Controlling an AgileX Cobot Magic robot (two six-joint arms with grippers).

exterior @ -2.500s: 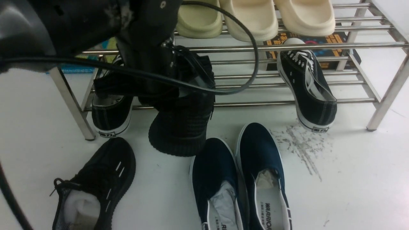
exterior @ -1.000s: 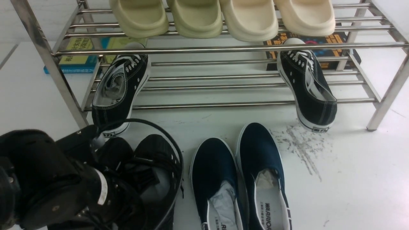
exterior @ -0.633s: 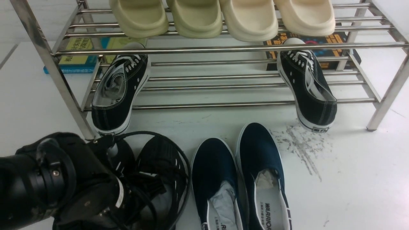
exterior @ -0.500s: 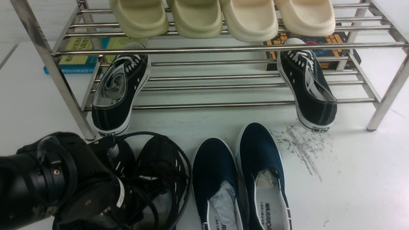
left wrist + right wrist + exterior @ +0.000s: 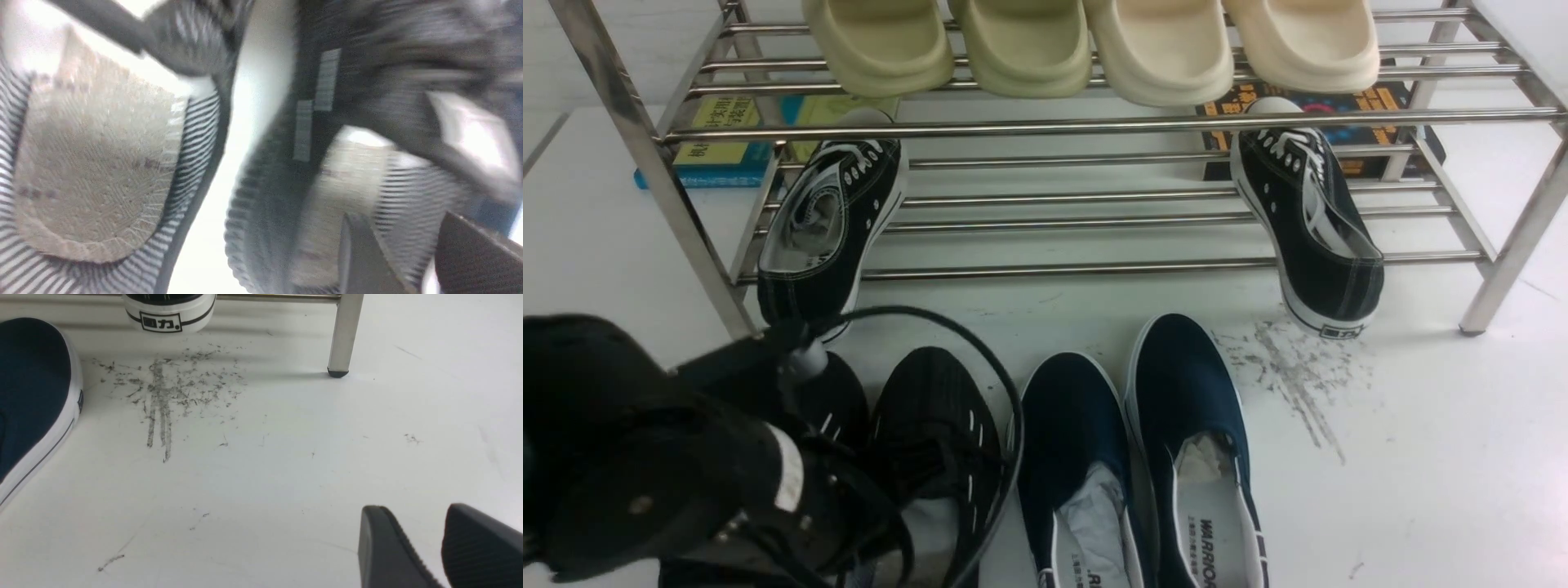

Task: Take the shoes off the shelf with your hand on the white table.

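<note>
Both black knit shoes stand on the white table [image 5: 1421, 449] in front of the shelf [image 5: 1094, 125]. One shoe [image 5: 935, 425] lies beside the navy slip-ons; the other [image 5: 841, 404] is mostly hidden under my left arm [image 5: 686, 457]. In the blurred left wrist view, my left gripper [image 5: 400, 220] hangs open just over the heel opening of one shoe [image 5: 286, 163], and the second shoe [image 5: 94, 171] lies alongside. My right gripper [image 5: 412, 547] hovers open over bare table [image 5: 286, 477], holding nothing.
Two navy slip-ons [image 5: 1070, 457] [image 5: 1192, 425] lie right of the knit pair. Black canvas sneakers [image 5: 829, 237] [image 5: 1311, 220] sit on the lower tier, cream slippers [image 5: 1160, 49] on top. Books [image 5: 719, 155] lie behind. Grey scuff marks [image 5: 1290, 367] and a shelf leg [image 5: 345, 335] are at right.
The left arm carried a knit shoe down from the shelf front to the table beside its mate. Its jaws then parted and are now closing again; the arm drew back a little, uncovering more of that shoe.
</note>
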